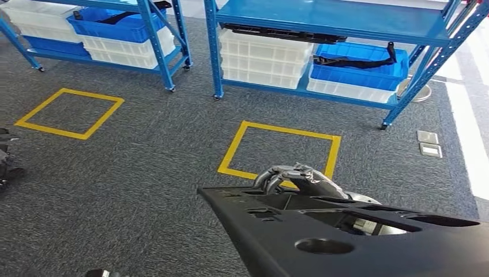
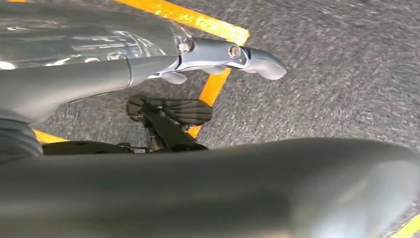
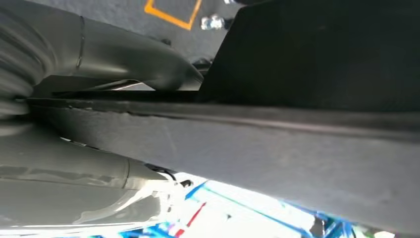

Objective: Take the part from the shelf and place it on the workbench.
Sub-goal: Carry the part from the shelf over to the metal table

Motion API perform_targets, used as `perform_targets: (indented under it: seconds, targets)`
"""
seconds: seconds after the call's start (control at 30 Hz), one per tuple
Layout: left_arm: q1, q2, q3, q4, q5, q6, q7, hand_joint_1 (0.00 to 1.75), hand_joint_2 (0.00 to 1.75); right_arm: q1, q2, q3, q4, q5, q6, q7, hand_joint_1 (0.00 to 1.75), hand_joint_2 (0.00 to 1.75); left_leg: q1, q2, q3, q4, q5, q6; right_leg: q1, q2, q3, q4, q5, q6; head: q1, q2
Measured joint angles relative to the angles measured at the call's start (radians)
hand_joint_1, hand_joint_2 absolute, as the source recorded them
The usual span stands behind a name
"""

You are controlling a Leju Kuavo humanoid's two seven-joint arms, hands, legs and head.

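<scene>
Part: the large black moulded plastic panel with oval and slotted cut-outs (image 1: 346,236) is off the blue steel shelf (image 1: 323,26), carried low, held by the right robot hand only.
Right robot hand (image 3: 99,114): clamps the panel's edge between thumb and fingers.
Left robot hand (image 2: 163,74): fingers extended beside the panel; it does not grip it.
Step in hand: carrying to the bench; best kept level, clear of the yellow floor tape square (image 1: 279,150) ahead.
Writing: none readable.

Grey carpet (image 1: 144,173) with two yellow tape squares (image 1: 278,151); blue racks (image 1: 323,23) hold white and blue bins (image 1: 357,66).
</scene>
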Motion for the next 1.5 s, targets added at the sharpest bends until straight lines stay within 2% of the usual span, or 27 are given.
perform_targets:
  seconds: [0.07, 0.13, 0.2, 0.27, 0.33, 0.4, 0.47, 0.5, 0.53, 0.57, 0.63, 0.7, 0.77, 0.83, 0.9, 0.97, 1.0, 1.03, 1.07, 1.13, 1.2, 1.27, 1.3, 1.37, 1.43, 1.47, 1.5]
  targets:
    - [-0.001, 0.000, 0.000, 0.000, 0.000, 0.000, 0.000, 0.00, 0.00, -0.005, -0.003, 0.009, 0.002, 0.006, -0.005, 0.000, 1.75, 1.75, 0.000, -0.028, 0.001, 0.005, -0.001, -0.002, -0.001, 0.016, 0.045, -0.109, 0.075, -0.001, 0.000, 0.000]
    - [-0.005, -0.001, 0.000, 0.000, 0.000, 0.000, 0.000, 0.00, 0.00, -0.011, -0.007, 0.016, 0.003, 0.011, -0.008, -0.002, 1.75, 1.75, 0.000, -0.054, -0.007, 0.016, -0.004, -0.008, -0.005, 0.060, 0.094, -0.225, 0.122, -0.004, 0.000, 0.000]
    - [-0.007, -0.002, 0.000, 0.000, -0.001, 0.000, 0.000, 0.00, 0.00, -0.016, -0.013, 0.020, 0.003, 0.013, -0.010, -0.008, 1.75, 1.75, 0.002, -0.078, -0.021, 0.022, -0.003, -0.018, -0.005, 0.081, 0.107, -0.259, 0.120, -0.009, -0.001, 0.000]
    - [-0.004, -0.003, 0.000, 0.000, -0.002, 0.003, 0.001, 0.00, 0.00, -0.020, -0.016, 0.024, 0.002, 0.014, -0.011, -0.014, 1.75, 1.75, 0.005, -0.092, -0.029, 0.025, -0.002, -0.027, -0.006, 0.060, 0.108, -0.264, 0.121, -0.017, -0.002, 0.000]
    - [-0.005, -0.005, 0.000, 0.000, -0.002, 0.006, 0.002, 0.00, 0.00, -0.026, -0.017, 0.030, 0.003, 0.014, -0.011, -0.017, 1.75, 1.75, 0.004, -0.056, -0.049, 0.065, -0.029, -0.039, -0.012, 0.031, 0.111, -0.267, 0.122, -0.027, -0.003, 0.000]
    - [-0.009, -0.007, 0.000, 0.000, 0.000, 0.007, 0.003, 0.00, 0.00, -0.030, -0.017, 0.036, 0.004, 0.019, -0.010, -0.021, 1.75, 1.75, 0.008, 0.002, -0.105, 0.178, -0.086, -0.053, -0.012, 0.001, 0.113, -0.268, 0.120, -0.032, -0.005, 0.000]
    - [-0.009, -0.008, 0.000, 0.000, 0.002, 0.007, 0.004, 0.00, 0.00, -0.033, -0.016, 0.044, 0.009, 0.027, -0.008, -0.022, 1.75, 1.75, 0.015, 0.024, -0.159, 0.285, -0.120, -0.062, -0.011, -0.030, 0.114, -0.267, 0.117, -0.034, -0.005, 0.000]
    - [-0.007, -0.008, 0.000, 0.000, 0.002, 0.007, 0.005, 0.00, 0.00, -0.035, -0.016, 0.049, 0.012, 0.030, -0.008, -0.023, 1.75, 1.75, 0.017, 0.027, -0.164, 0.293, -0.112, -0.063, -0.011, -0.044, 0.115, -0.267, 0.115, -0.033, -0.005, 0.000]
    - [-0.005, -0.008, 0.000, 0.000, 0.002, 0.007, 0.006, 0.00, 0.00, -0.038, -0.016, 0.055, 0.014, 0.033, -0.007, -0.024, 1.75, 1.75, 0.017, 0.031, -0.149, 0.261, -0.086, -0.063, -0.011, -0.058, 0.118, -0.267, 0.112, -0.031, -0.005, 0.000]
    - [-0.003, -0.008, 0.000, 0.000, 0.003, 0.008, 0.006, 0.00, 0.00, -0.041, -0.015, 0.060, 0.017, 0.035, -0.007, -0.026, 1.75, 1.75, 0.017, 0.042, -0.116, 0.196, -0.049, -0.059, -0.011, -0.071, 0.123, -0.267, 0.109, -0.028, -0.005, 0.000]
    - [-0.003, -0.007, 0.001, 0.000, 0.005, 0.008, 0.006, 0.00, 0.00, -0.049, -0.011, 0.069, 0.022, 0.042, -0.007, -0.030, 1.75, 1.75, 0.006, 0.085, -0.053, 0.072, -0.002, -0.048, -0.008, -0.093, 0.131, -0.268, 0.102, -0.021, -0.005, 0.000]
    - [-0.001, -0.006, 0.003, 0.000, 0.010, 0.008, 0.005, 0.00, 0.00, -0.055, -0.007, 0.077, 0.027, 0.047, -0.008, -0.033, 1.75, 1.75, -0.006, 0.110, -0.036, 0.030, 0.001, -0.035, -0.004, -0.114, 0.135, -0.270, 0.097, -0.012, -0.004, 0.000]
    - [0.007, -0.006, 0.004, 0.000, 0.015, 0.008, 0.006, 0.00, 0.00, -0.058, -0.004, 0.085, 0.029, 0.049, -0.010, -0.035, 1.75, 1.75, -0.007, 0.091, -0.038, 0.024, 0.002, -0.023, -0.003, -0.130, 0.143, -0.275, 0.092, -0.002, -0.004, 0.000]
    - [0.013, -0.004, 0.008, 0.000, 0.018, 0.009, 0.009, 0.00, 0.00, -0.063, -0.001, 0.090, 0.030, 0.047, -0.013, -0.039, 1.75, 1.75, -0.001, 0.071, -0.035, 0.015, 0.007, -0.010, -0.005, -0.091, 0.138, -0.252, 0.069, 0.004, -0.004, 0.000]
    - [0.010, -0.002, 0.013, 0.000, 0.024, 0.009, 0.011, 0.00, 0.00, -0.064, 0.000, 0.092, 0.033, 0.045, -0.019, -0.042, 1.75, 1.75, 0.002, 0.048, -0.032, 0.011, 0.010, -0.001, -0.006, -0.025, 0.088, -0.148, 0.012, 0.002, -0.003, 0.000]
    - [0.008, -0.001, 0.017, 0.000, 0.030, 0.008, 0.011, 0.00, 0.00, -0.058, 0.000, 0.092, 0.036, 0.045, -0.027, -0.043, 1.75, 1.75, 0.001, 0.020, -0.032, 0.012, 0.009, 0.004, -0.004, -0.002, 0.020, -0.022, -0.031, 0.000, -0.003, 0.000]
    - [0.008, -0.001, 0.019, 0.000, 0.032, 0.007, 0.011, 0.00, 0.00, -0.055, 0.000, 0.092, 0.037, 0.046, -0.032, -0.042, 1.75, 1.75, 0.000, 0.005, -0.031, 0.013, 0.009, 0.004, -0.003, 0.000, 0.002, 0.002, -0.025, 0.001, -0.003, 0.000]
    - [0.009, -0.001, 0.021, 0.000, 0.033, 0.007, 0.011, 0.00, 0.00, -0.054, 0.000, 0.092, 0.037, 0.047, -0.036, -0.041, 1.75, 1.75, 0.000, -0.010, -0.030, 0.014, 0.008, 0.003, -0.003, 0.002, 0.002, -0.013, 0.001, 0.001, -0.003, 0.000]
    - [0.010, -0.001, 0.023, 0.000, 0.034, 0.007, 0.010, 0.00, 0.00, -0.054, 0.001, 0.092, 0.036, 0.047, -0.039, -0.041, 1.75, 1.75, 0.000, -0.026, -0.027, 0.015, 0.007, 0.002, -0.003, 0.008, 0.019, -0.064, 0.041, 0.001, -0.003, 0.000]
    - [0.009, -0.001, 0.026, 0.000, 0.035, 0.005, 0.007, 0.00, 0.00, -0.056, 0.001, 0.091, 0.035, 0.043, -0.044, -0.039, 1.75, 1.75, 0.000, -0.054, -0.027, 0.022, 0.002, -0.004, -0.007, 0.050, 0.066, -0.191, 0.111, -0.002, -0.003, 0.000]
    - [0.008, -0.001, 0.028, 0.000, 0.035, 0.001, -0.001, 0.00, 0.00, -0.056, 0.000, 0.089, 0.031, 0.035, -0.045, -0.034, 1.75, 1.75, 0.003, -0.078, -0.036, 0.028, 0.001, -0.013, -0.008, 0.085, 0.089, -0.252, 0.125, -0.006, -0.003, 0.000]
    - [0.011, 0.000, 0.029, 0.000, 0.033, -0.004, -0.005, 0.00, 0.00, -0.056, 0.000, 0.084, 0.024, 0.027, -0.047, -0.029, 1.75, 1.75, 0.006, -0.100, -0.043, 0.028, 0.002, -0.023, -0.008, 0.074, 0.093, -0.259, 0.120, -0.011, -0.003, 0.000]
    - [0.013, 0.000, 0.029, 0.000, 0.032, -0.005, -0.006, 0.00, 0.00, -0.058, 0.000, 0.082, 0.020, 0.023, -0.048, -0.029, 1.75, 1.75, 0.005, -0.096, -0.045, 0.032, -0.001, -0.028, -0.010, 0.062, 0.097, -0.261, 0.120, -0.016, -0.004, 0.000]
    - [0.012, 0.001, 0.029, 0.000, 0.030, -0.006, -0.005, 0.00, 0.00, -0.056, 0.001, 0.076, 0.011, 0.016, -0.050, -0.029, 1.75, 1.75, 0.004, -0.051, -0.069, 0.085, -0.033, -0.040, -0.015, 0.033, 0.105, -0.265, 0.118, -0.026, -0.008, 0.000]
    - [0.008, 0.001, 0.029, 0.000, 0.027, -0.005, 0.000, 0.00, 0.00, -0.050, 0.000, 0.066, 0.004, 0.012, -0.053, -0.029, 1.75, 1.75, 0.009, 0.006, -0.129, 0.208, -0.089, -0.054, -0.013, 0.001, 0.112, -0.265, 0.111, -0.033, -0.011, 0.000]
    - [0.007, 0.001, 0.029, 0.000, 0.026, -0.003, 0.004, 0.00, 0.00, -0.046, -0.001, 0.062, 0.003, 0.011, -0.056, -0.029, 1.75, 1.75, 0.013, 0.018, -0.159, 0.268, -0.110, -0.059, -0.013, -0.015, 0.115, -0.265, 0.108, -0.034, -0.011, 0.000]
    - [0.009, 0.001, 0.029, 0.000, 0.024, 0.000, 0.010, 0.00, 0.00, -0.040, -0.001, 0.059, 0.001, 0.011, -0.059, -0.029, 1.75, 1.75, 0.016, 0.024, -0.176, 0.299, -0.113, -0.062, -0.013, -0.029, 0.119, -0.265, 0.105, -0.033, -0.011, 0.000]
